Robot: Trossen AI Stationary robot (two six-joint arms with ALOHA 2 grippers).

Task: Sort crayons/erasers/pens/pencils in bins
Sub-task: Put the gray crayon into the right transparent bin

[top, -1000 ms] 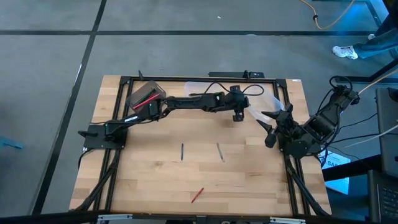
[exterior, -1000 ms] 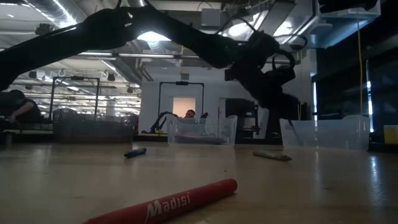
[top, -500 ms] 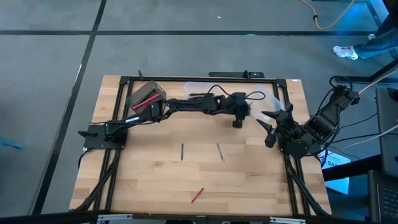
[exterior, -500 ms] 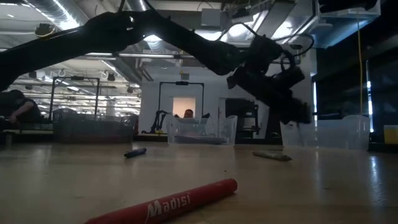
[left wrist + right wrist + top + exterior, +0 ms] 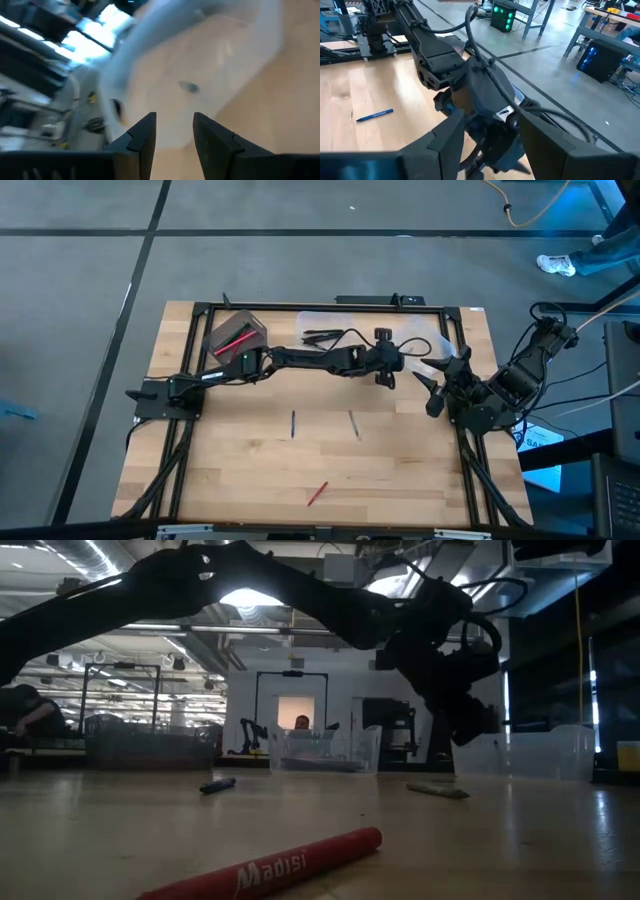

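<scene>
The left gripper (image 5: 385,376) hangs empty, fingers apart, beside the clear rounded tub (image 5: 437,346). My worry: it could clip the tub wall. Blue pen (image 5: 293,423), grey stick (image 5: 354,424) and red crayon (image 5: 317,493) lie loose mid-table. The tub's contents are a blur; right gripper (image 5: 432,390) is parked, spread open.

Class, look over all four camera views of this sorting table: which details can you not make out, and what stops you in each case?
- Left wrist view: the clear plastic tub is motion-blurred; the small dark item inside it cannot be identified.
- High view: the contents of the opaque grey box are too small to count.
- Low view: the red crayon is cut off by the bottom edge.
- Right wrist view: the left arm's dark body blocks the table to the right of the blue stick.
</scene>
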